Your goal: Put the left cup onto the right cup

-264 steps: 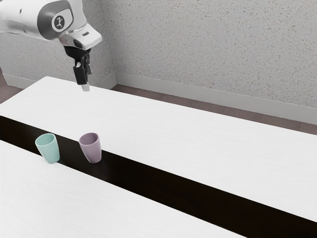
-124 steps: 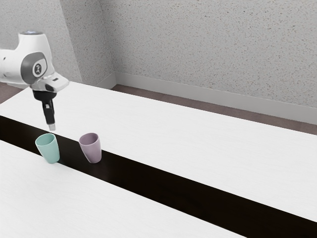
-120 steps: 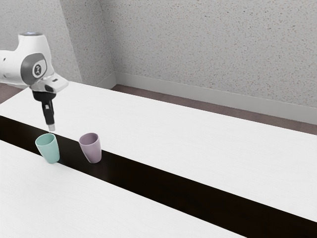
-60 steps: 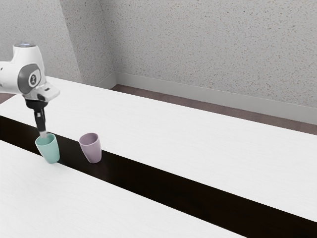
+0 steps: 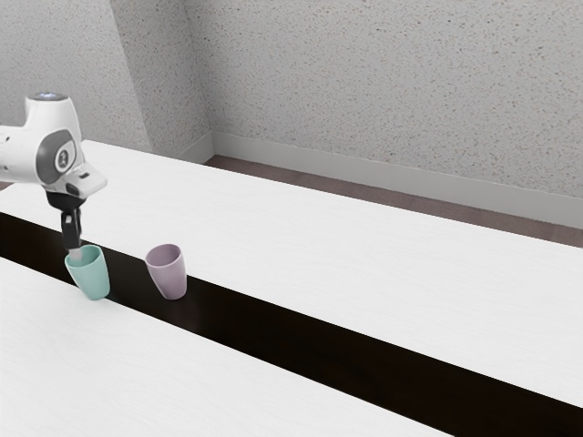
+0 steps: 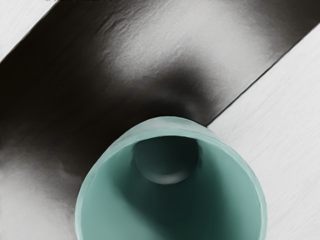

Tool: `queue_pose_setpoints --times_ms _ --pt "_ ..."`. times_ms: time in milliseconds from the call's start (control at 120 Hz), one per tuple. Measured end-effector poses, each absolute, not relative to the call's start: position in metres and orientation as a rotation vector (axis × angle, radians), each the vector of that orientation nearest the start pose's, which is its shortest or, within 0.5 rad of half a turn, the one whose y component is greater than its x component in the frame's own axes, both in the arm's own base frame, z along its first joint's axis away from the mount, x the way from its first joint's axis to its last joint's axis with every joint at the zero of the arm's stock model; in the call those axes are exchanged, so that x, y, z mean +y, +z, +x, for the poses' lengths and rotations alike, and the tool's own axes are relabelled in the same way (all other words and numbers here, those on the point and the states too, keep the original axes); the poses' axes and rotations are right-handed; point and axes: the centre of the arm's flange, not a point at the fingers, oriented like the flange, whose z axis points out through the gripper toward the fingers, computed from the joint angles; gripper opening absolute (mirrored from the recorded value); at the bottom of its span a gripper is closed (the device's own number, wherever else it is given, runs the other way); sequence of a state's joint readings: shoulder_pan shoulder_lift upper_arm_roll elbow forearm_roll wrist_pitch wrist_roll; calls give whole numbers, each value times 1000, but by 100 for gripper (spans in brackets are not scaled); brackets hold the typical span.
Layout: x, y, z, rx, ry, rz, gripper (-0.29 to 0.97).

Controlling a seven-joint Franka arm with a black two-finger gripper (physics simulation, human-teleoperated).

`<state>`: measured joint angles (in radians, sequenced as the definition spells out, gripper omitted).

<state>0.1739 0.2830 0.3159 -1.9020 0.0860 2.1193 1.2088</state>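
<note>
Teal cup [image 5: 87, 272] set upright at dark strip [image 5: 273, 332] edge | gripper [image 5: 71, 244] held at its rim, grip state unreadable | purple cup [image 5: 167, 270] near, untouched, toward exterior view's right

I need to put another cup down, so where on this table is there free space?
The white table behind the cups lies bare, as does the dark strip to the exterior view's right of the purple cup. Crowded: around the teal cup, under the gripper.

The green cup [image 5: 87, 271] stands near the purple cup [image 5: 167, 270], toward the exterior view's left; bare tabletop [image 5: 364, 264] borders its other sides.
</note>
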Motion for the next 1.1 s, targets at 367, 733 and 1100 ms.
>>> queue_pose_setpoints --times_ms 367,733,1100 --pt "299 357 563 1228 222 -2766 68" --pt "283 344 579 1321 230 -2734 68" --pt "289 321 571 1322 247 -2764 68"
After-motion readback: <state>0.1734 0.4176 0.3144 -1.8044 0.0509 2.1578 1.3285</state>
